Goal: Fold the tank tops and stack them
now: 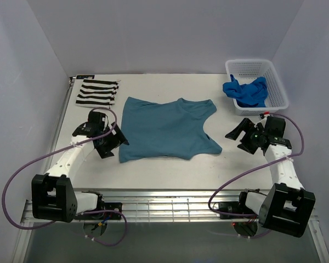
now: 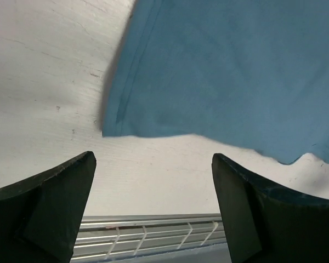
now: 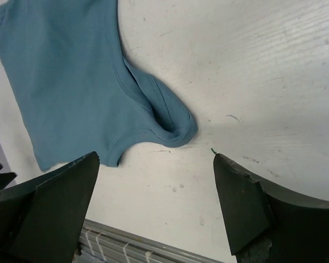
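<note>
The muted teal-blue tank top (image 1: 167, 129) lies spread flat on the middle of the table. Its near left hem corner shows in the left wrist view (image 2: 219, 66), and a shoulder strap and armhole show in the right wrist view (image 3: 71, 71). The black-and-white striped top (image 1: 97, 91) lies folded at the far left. The royal blue top (image 1: 245, 91) is bunched in the white basket (image 1: 279, 93). My left gripper (image 1: 114, 147) (image 2: 153, 192) is open and empty just beside the teal top's left hem corner. My right gripper (image 1: 238, 139) (image 3: 156, 186) is open and empty just right of the strap.
The white lattice basket stands at the far right corner. A metal rail (image 1: 164, 203) runs along the table's near edge, and it also shows in the left wrist view (image 2: 148, 230). Grey walls close in the left, back and right sides.
</note>
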`<state>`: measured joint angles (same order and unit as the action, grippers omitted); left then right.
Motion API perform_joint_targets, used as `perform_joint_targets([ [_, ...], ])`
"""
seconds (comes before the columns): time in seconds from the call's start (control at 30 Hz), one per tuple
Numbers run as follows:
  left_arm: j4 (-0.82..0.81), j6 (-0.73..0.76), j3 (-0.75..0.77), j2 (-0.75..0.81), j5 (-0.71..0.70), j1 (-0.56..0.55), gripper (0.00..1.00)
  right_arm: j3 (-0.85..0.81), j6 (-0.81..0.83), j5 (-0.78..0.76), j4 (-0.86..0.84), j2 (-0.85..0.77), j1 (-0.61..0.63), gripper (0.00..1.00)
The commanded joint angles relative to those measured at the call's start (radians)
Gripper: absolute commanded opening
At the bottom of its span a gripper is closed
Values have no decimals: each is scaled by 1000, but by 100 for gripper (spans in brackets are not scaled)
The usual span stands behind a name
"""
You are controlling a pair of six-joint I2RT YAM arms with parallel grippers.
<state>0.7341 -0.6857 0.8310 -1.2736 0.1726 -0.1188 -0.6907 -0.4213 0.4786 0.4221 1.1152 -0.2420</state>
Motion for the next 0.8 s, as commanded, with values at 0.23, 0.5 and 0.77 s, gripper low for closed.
perform_joint_targets([
  [0.23,19,15,163,57,-76,7,98,-99,108,-121,12,-123,199,90],
  [0.5,-142,-17,207,-174,5,7,98,-193,85,-253,-111,184,549,90],
  [0.77,-254,-35,330,-472,44,7,98,-398,105,-253,-140,575,575,90],
])
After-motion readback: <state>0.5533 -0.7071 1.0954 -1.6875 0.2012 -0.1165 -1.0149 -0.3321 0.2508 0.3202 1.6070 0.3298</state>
